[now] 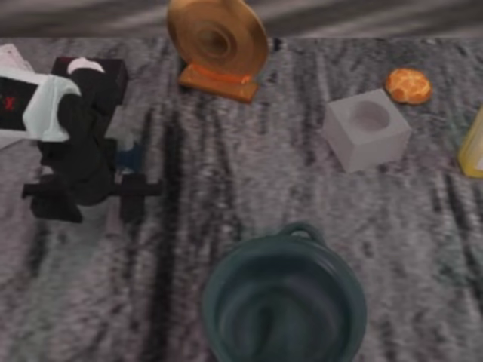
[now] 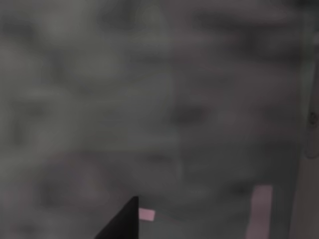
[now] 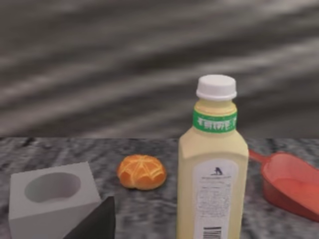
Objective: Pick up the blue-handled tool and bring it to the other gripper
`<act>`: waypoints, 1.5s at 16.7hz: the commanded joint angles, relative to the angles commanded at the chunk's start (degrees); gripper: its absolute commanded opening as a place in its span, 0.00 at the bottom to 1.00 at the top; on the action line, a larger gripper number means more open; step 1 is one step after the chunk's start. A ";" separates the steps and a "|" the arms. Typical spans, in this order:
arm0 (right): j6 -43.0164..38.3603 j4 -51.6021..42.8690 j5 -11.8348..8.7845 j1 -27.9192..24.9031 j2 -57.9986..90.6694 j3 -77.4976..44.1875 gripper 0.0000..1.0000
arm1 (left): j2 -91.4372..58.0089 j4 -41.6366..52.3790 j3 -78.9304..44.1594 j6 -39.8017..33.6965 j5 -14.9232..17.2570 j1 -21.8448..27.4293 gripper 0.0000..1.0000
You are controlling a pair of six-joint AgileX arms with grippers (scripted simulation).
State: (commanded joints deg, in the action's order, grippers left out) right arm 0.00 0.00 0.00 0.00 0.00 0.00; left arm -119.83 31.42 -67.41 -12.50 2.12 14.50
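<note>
My left gripper (image 1: 94, 197), at nine o'clock on the mottled grey counter (image 1: 249, 166), stands spread wide around the blue-handled tool (image 1: 133, 157). The slim tool lies between its dark fingers; contact I cannot tell.

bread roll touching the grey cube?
Apart. The right wrist view shows bare table between the roll and the cube; the top view agrees.

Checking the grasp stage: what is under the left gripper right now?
In the top view the left gripper sits low over the table at its left side. A bit of the blue-handled tool shows beside the fingers; its shaft is covered.
</note>
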 joint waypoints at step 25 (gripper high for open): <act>0.00 0.00 0.00 0.00 0.00 0.00 1.00 | 7.96 -28.14 6.53 6.32 10.49 -1.59 0.00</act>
State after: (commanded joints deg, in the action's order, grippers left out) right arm 0.00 0.00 0.00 0.00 0.00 0.00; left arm -111.87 3.28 -60.88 -6.18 12.60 12.90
